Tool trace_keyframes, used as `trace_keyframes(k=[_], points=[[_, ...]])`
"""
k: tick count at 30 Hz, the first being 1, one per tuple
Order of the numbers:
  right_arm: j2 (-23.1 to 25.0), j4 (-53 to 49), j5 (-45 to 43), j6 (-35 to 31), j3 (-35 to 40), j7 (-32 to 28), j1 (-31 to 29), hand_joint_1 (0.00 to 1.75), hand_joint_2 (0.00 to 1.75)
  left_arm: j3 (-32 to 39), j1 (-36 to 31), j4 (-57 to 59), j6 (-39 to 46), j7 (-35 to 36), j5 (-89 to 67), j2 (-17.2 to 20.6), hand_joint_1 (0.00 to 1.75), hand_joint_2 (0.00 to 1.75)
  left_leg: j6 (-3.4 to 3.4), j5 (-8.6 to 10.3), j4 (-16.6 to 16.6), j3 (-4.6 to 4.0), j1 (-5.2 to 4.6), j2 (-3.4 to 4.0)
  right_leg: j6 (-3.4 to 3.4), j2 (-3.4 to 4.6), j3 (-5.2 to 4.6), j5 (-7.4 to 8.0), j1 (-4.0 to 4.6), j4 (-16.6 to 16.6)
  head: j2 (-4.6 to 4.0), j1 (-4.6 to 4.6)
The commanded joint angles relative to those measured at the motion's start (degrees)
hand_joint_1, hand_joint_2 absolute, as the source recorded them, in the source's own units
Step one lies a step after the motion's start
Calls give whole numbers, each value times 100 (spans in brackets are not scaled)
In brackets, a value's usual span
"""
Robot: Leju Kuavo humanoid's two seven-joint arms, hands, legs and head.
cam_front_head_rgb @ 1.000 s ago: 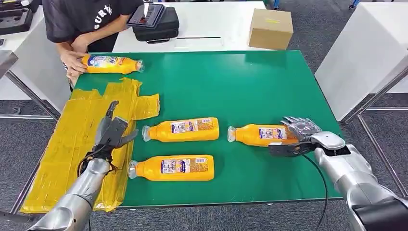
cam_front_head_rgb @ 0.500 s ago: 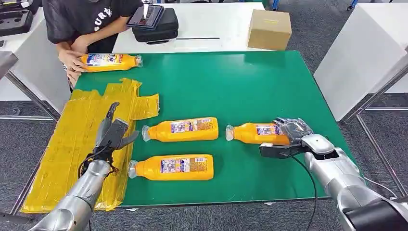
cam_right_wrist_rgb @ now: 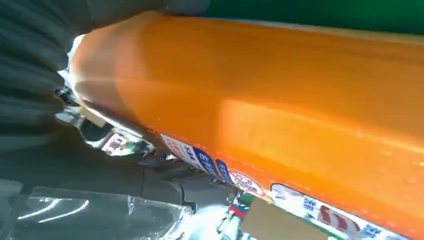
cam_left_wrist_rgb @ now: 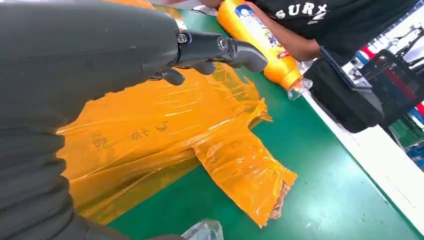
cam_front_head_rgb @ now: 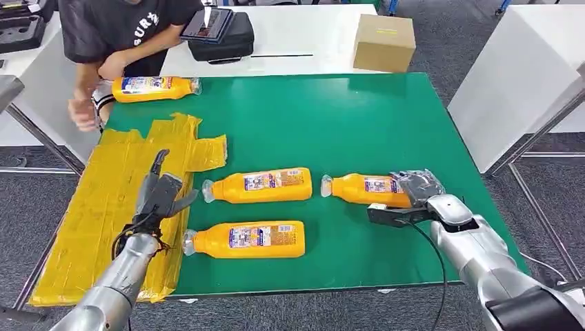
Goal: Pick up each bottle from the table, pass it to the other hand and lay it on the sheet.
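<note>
Lying on its side on the green table [cam_front_head_rgb: 359, 124], the right-hand bottle [cam_front_head_rgb: 362, 189] has its cap toward the middle and its base inside the right hand [cam_front_head_rgb: 414, 196]. That hand wraps the base, fingers [cam_front_head_rgb: 422, 183] over the far side and thumb along the near side; the right wrist view shows orange plastic pressed close against the hand, so it appears to grip the bottle, though whether the bottle is lifted cannot be told.

Two more bottles lie to the left, a middle bottle [cam_front_head_rgb: 259, 185] and a near bottle [cam_front_head_rgb: 243, 239], both with caps toward the yellow sheet [cam_front_head_rgb: 110, 200]. The left hand [cam_front_head_rgb: 160, 193] hovers over the sheet's inner edge, fingers spread, holding nothing.

At the far left corner a fourth bottle [cam_front_head_rgb: 152, 88] lies beside a person [cam_front_head_rgb: 117, 27], whose hand [cam_front_head_rgb: 83, 116] is apart from it.
</note>
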Motion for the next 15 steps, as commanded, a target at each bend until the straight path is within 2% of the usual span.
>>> trace_keyframes(k=[1,5,6,11,15], points=[[65,-1174,702,-325,-525,1163,514,175,175,31,159,-191,-17,149,-35,71,0,175,-11,-6,-2,14,5,2,-27,-6,16,-4,9,-7,2,0],[19,-2678,1001,88,-1076,1541,1029,175,175,131,245,-320,-24,197,-70,61,0,175,-9,4,-1,-3,1,-6,-16,-8,3,-3,3,-1,0,0],[26,-2836,1003,80,-1143,1552,1087,175,175,147,251,-336,-19,206,-73,57,0,175,-12,-3,0,3,3,-6,-25,-10,9,-9,6,0,2,0],[218,-4992,1117,-68,-2031,1827,2021,175,175,257,448,-735,-132,328,-197,-90,0,175,-8,0,-1,-14,0,-12,-14,-13,-3,-8,2,2,0,-2],[323,-5331,1038,-266,-2275,1811,2215,175,175,222,358,-743,-187,387,-224,-152,0,175,-11,-4,5,-26,2,-31,-17,-29,-9,-16,4,6,2,-4]])
